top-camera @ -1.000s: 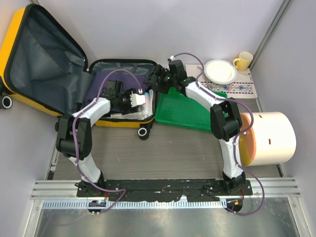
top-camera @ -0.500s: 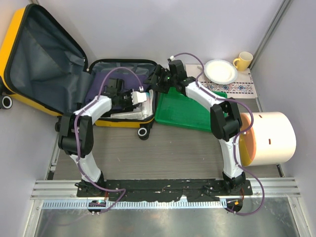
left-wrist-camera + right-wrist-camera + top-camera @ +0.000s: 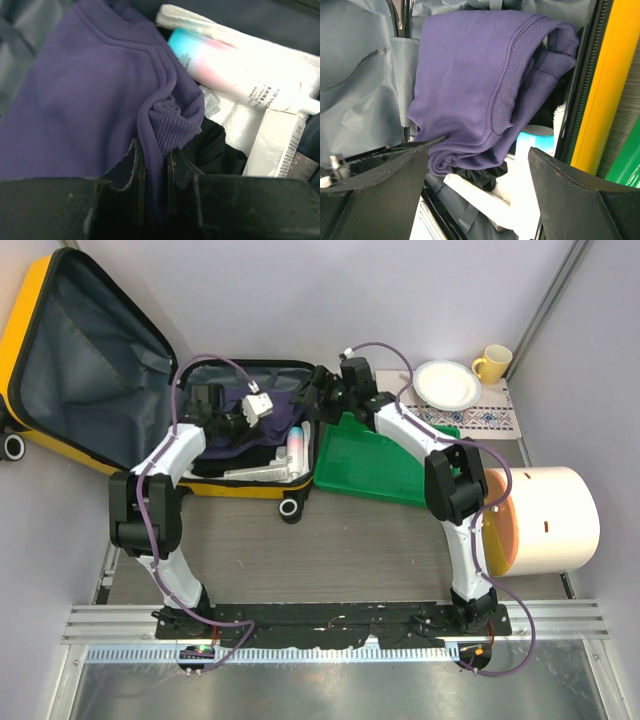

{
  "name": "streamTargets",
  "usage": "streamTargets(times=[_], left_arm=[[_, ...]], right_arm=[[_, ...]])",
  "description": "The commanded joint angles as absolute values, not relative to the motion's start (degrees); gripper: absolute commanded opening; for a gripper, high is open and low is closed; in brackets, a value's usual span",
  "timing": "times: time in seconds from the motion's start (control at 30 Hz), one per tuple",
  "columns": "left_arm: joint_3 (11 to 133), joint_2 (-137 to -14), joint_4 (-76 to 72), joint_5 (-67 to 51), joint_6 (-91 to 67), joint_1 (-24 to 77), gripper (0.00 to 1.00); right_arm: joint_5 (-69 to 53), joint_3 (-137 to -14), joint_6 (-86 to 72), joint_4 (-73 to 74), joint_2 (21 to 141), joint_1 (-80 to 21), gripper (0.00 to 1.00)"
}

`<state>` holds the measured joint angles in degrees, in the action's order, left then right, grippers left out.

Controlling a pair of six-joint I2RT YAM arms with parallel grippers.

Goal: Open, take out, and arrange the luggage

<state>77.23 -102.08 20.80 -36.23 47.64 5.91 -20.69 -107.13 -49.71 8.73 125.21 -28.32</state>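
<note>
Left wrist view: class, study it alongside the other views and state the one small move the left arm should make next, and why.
Probably lift the left fingers straight up a little. They are pinched on a fold of the purple sweatshirt, which lies in the open luggage beside a bottle and a box. The right fingers stand open nearby, holding nothing.

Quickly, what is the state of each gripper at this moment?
Left gripper: closed, pinching a fold of the purple sweater.
Right gripper: open, holding nothing.
</note>
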Motion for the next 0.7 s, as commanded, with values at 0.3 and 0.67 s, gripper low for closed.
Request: streamTargets(times=[0.3,0.67], left_arm=[[83.93,-97.73,17.75,-42.27,34.99,-1.67,0.0],[85.69,-98.44,16.35,-42.98,34.1,-3.25,0.0]], right_arm=[[-16.27,-116.27,-51.77,6.94,132.35,-32.34,0.88],[-13.71,-120.41,-50.02,12.03,133.51,-32.61,0.88]])
